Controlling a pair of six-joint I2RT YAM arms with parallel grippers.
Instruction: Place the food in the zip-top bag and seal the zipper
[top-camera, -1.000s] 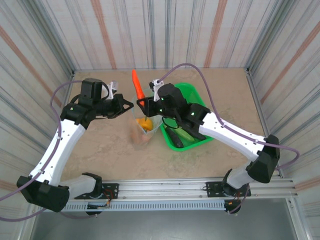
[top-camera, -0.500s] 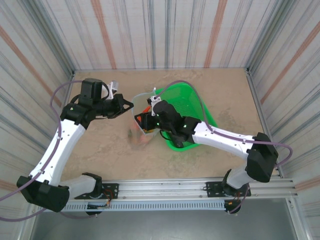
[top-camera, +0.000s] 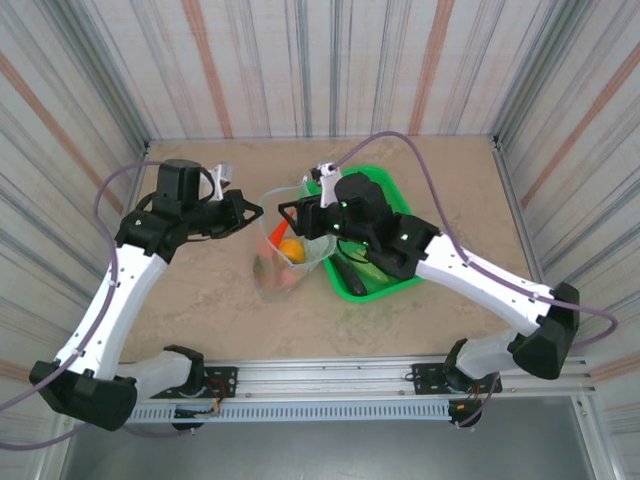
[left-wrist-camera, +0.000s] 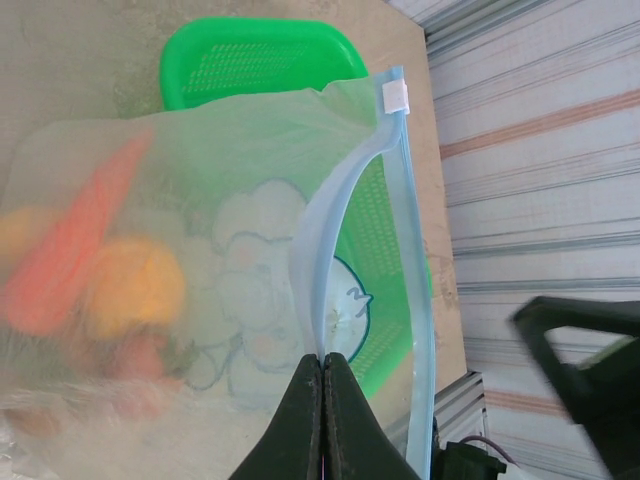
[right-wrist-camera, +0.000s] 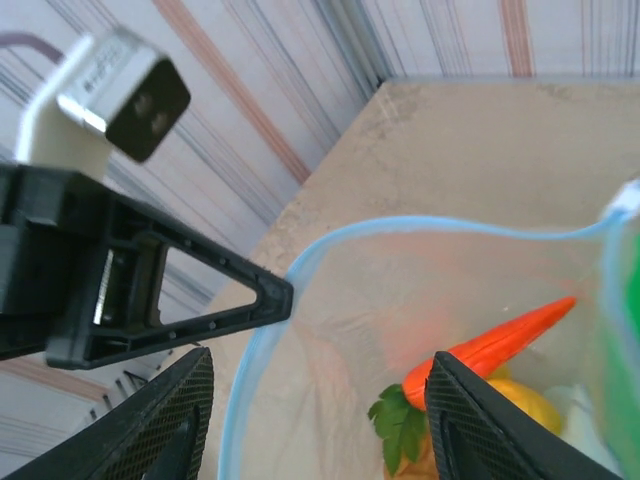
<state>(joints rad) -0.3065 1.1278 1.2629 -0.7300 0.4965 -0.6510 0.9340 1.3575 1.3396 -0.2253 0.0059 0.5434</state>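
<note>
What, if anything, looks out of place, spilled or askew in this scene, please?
Nothing stands out. The left gripper pinches the zipper, holding the zip-top bag open; the carrot lies slanted inside with a round orange fruit. The right gripper is open above the mouth.

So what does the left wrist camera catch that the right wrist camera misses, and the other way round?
Left wrist camera: the left gripper shut, pinching the zipper, the faint printed shapes on the zip-top bag, and the green basket beyond it. Right wrist camera: the right gripper open over the bag's gaping mouth, the carrot with its green leaves, and the other arm's white camera block. Both: the clear bag, its blue strip, the carrot and a yellow-orange round fruit inside.
</note>
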